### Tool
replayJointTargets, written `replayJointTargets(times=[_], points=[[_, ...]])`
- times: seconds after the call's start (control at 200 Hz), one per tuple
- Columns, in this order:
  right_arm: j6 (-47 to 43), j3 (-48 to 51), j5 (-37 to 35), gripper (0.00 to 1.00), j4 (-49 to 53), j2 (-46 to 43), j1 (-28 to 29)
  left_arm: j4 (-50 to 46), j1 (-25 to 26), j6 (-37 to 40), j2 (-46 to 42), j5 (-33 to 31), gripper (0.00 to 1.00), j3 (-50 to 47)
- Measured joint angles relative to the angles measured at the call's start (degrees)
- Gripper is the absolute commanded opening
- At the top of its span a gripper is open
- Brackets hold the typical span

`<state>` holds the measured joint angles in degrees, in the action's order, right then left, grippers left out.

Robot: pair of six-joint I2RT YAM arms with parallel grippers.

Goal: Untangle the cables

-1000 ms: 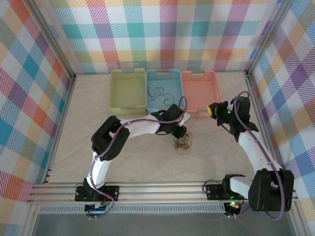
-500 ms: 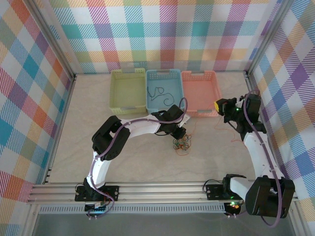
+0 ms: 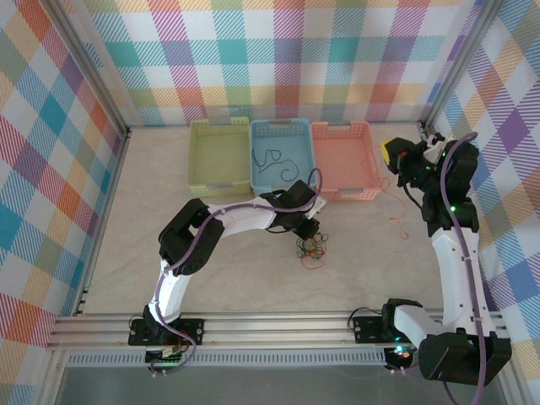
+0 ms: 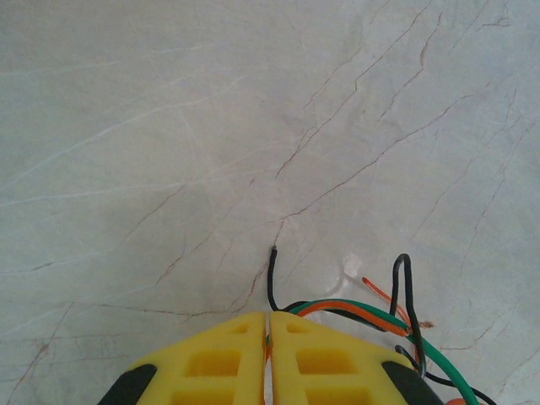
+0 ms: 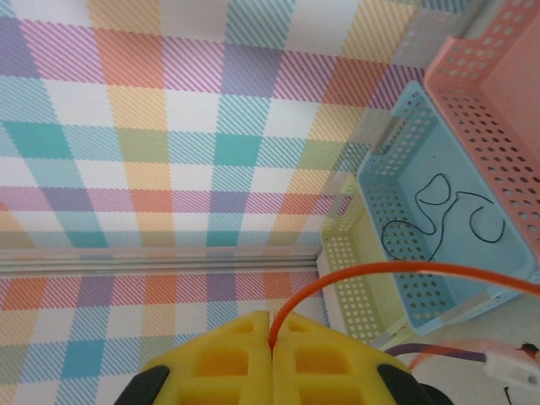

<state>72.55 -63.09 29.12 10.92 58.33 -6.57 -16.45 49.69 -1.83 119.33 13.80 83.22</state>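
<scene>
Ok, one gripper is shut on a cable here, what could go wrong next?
1. The right gripper pinches the orange cable only at the very tips; it may slip before it is set down.
2. The left gripper is still slightly open over the clump, black, green and orange cables together, so once it shuts, a pull may drag it all rather than free one.

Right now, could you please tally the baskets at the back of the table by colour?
yellow-green basket: 1
blue basket: 1
pink basket: 1
Total: 3 baskets
</scene>
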Motion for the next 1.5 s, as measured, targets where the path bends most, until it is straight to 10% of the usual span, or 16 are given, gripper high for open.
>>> replayJointTargets(times=[0.85, 1.5], points=[[-2.0, 0.8, 12.7, 0.00, -1.0, -2.2, 2.7, 15.0, 0.1, -2.6, -17.0, -2.8, 0.66, -14.4], [1.9, 3.1, 17.0, 0.00, -3.8, -2.9, 3.2, 25.6, 4.7, -2.7, -27.4, 5.5, 0.76, -18.5]])
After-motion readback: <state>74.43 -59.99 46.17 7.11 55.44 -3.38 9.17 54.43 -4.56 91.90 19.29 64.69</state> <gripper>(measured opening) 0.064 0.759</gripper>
